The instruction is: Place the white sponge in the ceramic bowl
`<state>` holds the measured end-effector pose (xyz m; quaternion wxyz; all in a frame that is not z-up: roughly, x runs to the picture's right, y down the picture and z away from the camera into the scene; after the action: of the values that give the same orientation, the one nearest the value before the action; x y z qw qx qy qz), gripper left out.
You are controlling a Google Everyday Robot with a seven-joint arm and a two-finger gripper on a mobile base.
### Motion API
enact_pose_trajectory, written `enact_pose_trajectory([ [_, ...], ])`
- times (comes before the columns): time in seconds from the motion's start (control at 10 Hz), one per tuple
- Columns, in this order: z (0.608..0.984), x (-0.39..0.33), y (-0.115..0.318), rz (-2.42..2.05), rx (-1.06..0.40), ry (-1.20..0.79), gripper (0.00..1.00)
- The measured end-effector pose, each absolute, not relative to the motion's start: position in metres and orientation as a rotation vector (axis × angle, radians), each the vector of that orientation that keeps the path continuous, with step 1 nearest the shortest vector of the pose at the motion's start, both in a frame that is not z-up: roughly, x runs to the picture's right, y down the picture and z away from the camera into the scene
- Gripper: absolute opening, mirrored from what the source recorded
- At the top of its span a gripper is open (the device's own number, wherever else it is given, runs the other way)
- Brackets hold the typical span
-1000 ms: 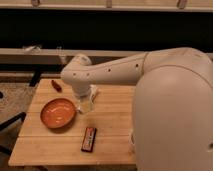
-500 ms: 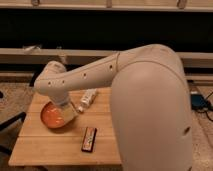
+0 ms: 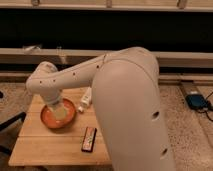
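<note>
Arm swung further left, pincer (image 3: 61,111) over ceramic bowl (image 3: 48,119), grip unclear

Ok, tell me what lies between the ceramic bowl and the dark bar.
Only bare wooden table, as the camera view shows; the ceramic bowl and the dark bar lie apart. The gripper hangs over the bowl.
</note>
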<state>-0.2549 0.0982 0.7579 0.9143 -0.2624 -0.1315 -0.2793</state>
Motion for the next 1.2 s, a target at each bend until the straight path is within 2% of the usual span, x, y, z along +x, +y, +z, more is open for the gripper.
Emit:
enact_pose_trajectory([
  [0.5,0.798,-0.255,0.086,-0.567,-0.576,-0.283,0.76],
  [0.6,0.798,-0.256,0.087,-0.569,-0.581,-0.290,0.80],
  [1.2,0.798,-0.256,0.087,-0.568,-0.581,-0.294,0.80],
])
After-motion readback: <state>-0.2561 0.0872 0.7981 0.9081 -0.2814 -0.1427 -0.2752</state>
